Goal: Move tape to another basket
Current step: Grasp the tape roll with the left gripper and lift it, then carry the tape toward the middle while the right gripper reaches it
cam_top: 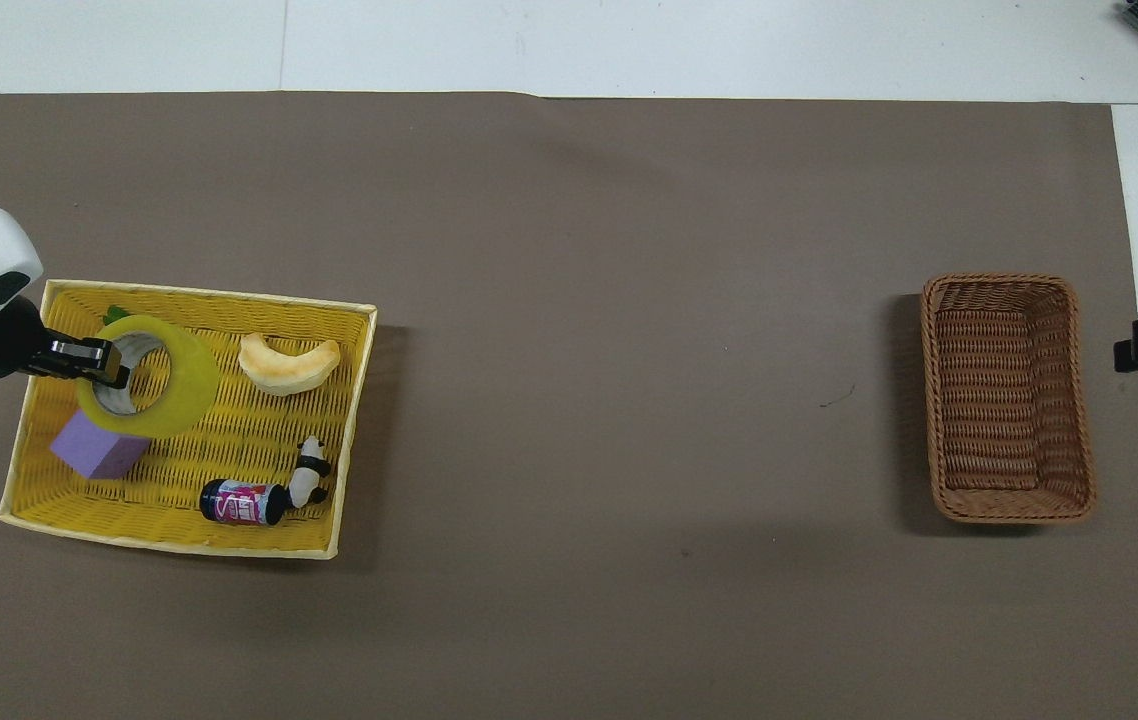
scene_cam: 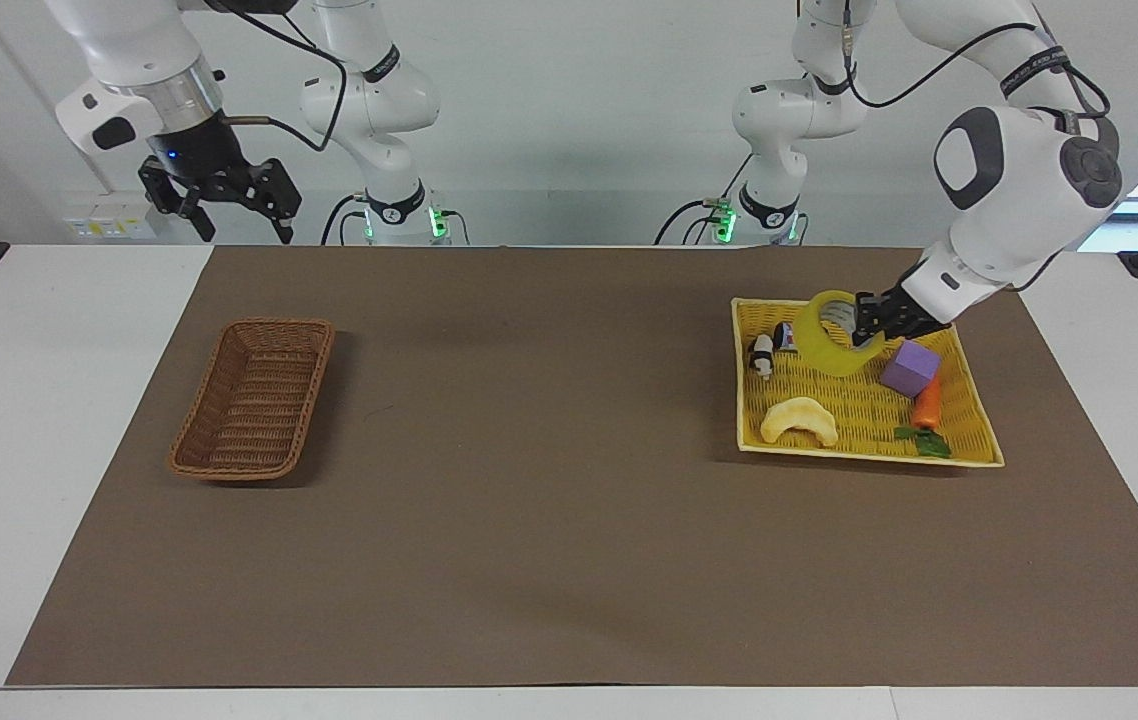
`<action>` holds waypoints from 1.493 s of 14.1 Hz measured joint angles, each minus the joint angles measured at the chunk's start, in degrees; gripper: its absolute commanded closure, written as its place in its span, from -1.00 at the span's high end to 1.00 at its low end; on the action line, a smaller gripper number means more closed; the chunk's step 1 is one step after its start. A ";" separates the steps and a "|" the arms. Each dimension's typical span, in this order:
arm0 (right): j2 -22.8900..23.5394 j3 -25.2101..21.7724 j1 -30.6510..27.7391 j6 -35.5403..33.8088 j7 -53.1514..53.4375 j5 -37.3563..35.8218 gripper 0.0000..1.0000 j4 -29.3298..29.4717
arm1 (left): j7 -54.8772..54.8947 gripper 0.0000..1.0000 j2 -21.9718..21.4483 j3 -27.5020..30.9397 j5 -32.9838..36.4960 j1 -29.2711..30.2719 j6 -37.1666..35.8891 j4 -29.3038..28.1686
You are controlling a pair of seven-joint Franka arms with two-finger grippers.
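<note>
Tape held in the air over the yellow tray by the left gripper.

The roll hangs tilted, clear of the tray floor, with the left gripper's fingers clamped on its wall, one inside the core and one outside. Under and around it in the tray lie a purple block, a carrot, a croissant toy, a small can and a panda figure. The tray sits on the brown mat toward the left arm's end of the table. The brown basket stands on the mat toward the right arm's end, well apart from the tray. The right gripper moves high in the air above the table near that end, fingers apart.
</note>
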 measured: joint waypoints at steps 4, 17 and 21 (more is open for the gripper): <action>0.92 0.28 4.60 4.54 5.43 6.02 1.00 -3.22 | -3.18 -1.00 -0.04 -0.42 -7.82 -6.74 0.31 -0.09; 5.40 0.40 13.50 21.74 18.03 37.17 1.00 -13.75 | -6.65 -1.00 -0.64 -0.46 -36.73 -25.79 22.65 -8.70; 4.32 0.40 15.05 23.32 17.46 37.79 1.00 -16.78 | -10.87 -1.00 -0.53 -0.46 -39.80 -29.88 29.52 -8.65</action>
